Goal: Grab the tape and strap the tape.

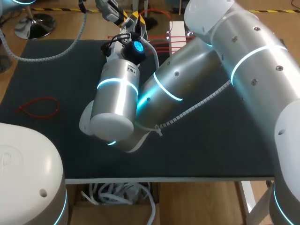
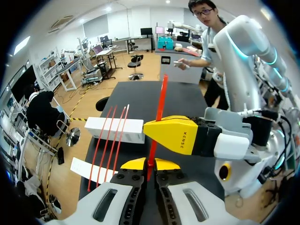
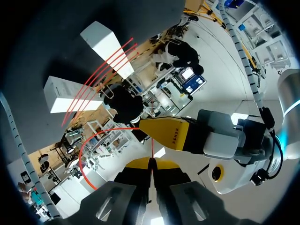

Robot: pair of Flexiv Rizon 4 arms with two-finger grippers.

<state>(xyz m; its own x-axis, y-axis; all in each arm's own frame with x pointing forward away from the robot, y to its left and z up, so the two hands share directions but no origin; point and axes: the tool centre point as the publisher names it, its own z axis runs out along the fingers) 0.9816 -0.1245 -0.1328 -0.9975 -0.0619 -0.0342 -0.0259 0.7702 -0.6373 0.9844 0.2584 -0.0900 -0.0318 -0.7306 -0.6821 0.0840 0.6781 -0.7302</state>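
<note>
A dark tabletop (image 1: 211, 150) seen from above, with two silver robot arms meeting over its far middle. The right arm stretches in from the right across the centre, and the left arm comes in from the far left. The task's thing, a thin red tape strip (image 2: 161, 98), is held in the air between them, clear of the tabletop. In the left wrist view, the left hand (image 2: 150, 165) has its yellow tips pressed together on the strip's lower end, and the strip rises straight up ahead of the fingers. The right hand's yellow finger crosses just beside the strip from the right. In the right wrist view, the right hand (image 3: 151, 164) also pinches a thin red section between closed tips, and from there the strip bends off to one side in an open curve. On the far side of the tabletop a white box (image 2: 115, 130) carries four spare red strips (image 2: 104, 136) laid across it. A closed red loop (image 1: 41, 98) lies on the tabletop well to the left. Grabbing looks done and strapping looks to be under way. The pictures do not show whether the tail has entered the head. The next move probably calls for lining the free end up with the head, feeding it through and pulling the loop closed without either pinch slipping.
</note>
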